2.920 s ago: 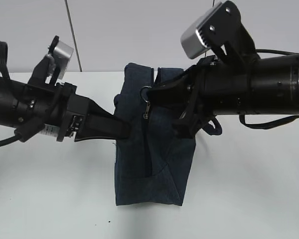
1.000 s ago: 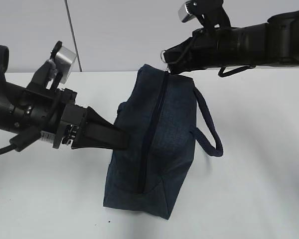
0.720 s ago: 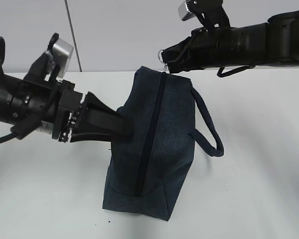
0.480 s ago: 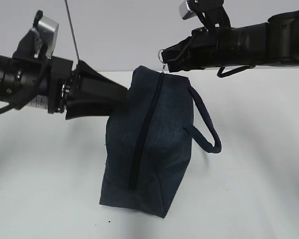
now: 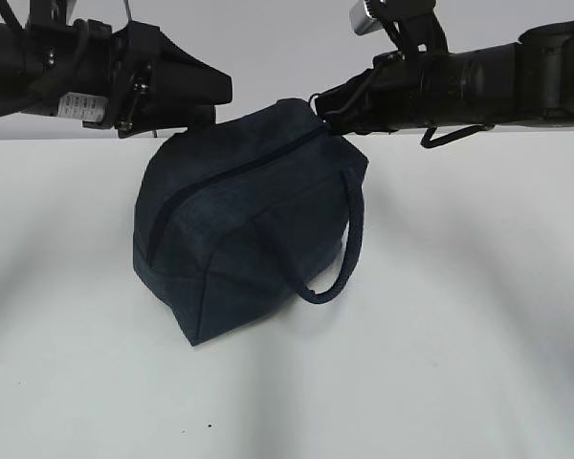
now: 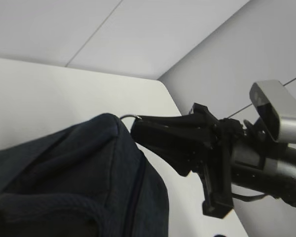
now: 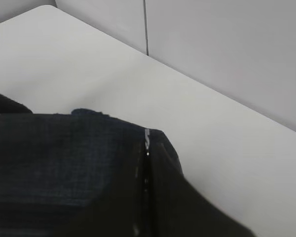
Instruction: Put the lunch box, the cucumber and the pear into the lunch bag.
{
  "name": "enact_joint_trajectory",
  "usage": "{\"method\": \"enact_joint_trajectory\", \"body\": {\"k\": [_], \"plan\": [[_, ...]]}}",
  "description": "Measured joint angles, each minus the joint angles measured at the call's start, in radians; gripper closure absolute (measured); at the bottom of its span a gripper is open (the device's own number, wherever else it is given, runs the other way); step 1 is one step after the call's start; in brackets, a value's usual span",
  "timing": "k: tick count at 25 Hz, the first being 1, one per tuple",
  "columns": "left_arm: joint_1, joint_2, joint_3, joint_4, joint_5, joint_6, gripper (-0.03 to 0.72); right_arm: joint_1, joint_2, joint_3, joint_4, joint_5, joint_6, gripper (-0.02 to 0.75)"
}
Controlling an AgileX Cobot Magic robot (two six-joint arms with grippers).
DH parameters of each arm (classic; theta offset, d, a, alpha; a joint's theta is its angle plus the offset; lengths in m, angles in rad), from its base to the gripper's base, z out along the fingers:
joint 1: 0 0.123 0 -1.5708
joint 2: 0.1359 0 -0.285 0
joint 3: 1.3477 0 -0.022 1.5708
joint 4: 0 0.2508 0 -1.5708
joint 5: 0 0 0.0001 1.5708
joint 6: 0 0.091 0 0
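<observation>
Right jaws pinch lunch bag (image 5: 239, 220); left jaws open.

Light is bright, even and diffuse, washing the white worktop (image 5: 459, 335) nearly flat. Soft, broad grey shadows spread below the lunch bag (image 5: 239, 229), with no hard edges or glare. The dark bag and arms lose detail in near-black. Both wrist views are soft, the close fabric blurred, especially in the right wrist view.
</observation>
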Motion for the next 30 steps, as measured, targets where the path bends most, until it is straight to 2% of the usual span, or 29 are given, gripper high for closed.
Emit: {"method": "enact_joint_trajectory", "body": {"k": [9,13,22,26,30], "plan": [[-0.001,0.000,0.000,0.057,0.212,-0.185,0.281,0.000,0.000,0.000,0.000,0.001,0.002,0.732],[-0.001,0.000,-0.006,0.115,0.276,-0.197,0.341,0.000,0.000,0.000,0.000,0.001,0.006,0.732],[0.000,0.000,-0.009,0.273,0.220,-0.198,0.427,0.000,0.000,0.000,0.000,0.001,0.008,0.732],[0.000,0.000,-0.009,0.394,0.219,-0.255,0.454,0.000,0.000,0.000,0.000,0.001,0.008,0.732],[0.000,-0.008,-0.009,0.570,0.224,-0.379,0.447,0.000,0.000,0.000,0.000,0.001,0.008,0.732]]}}
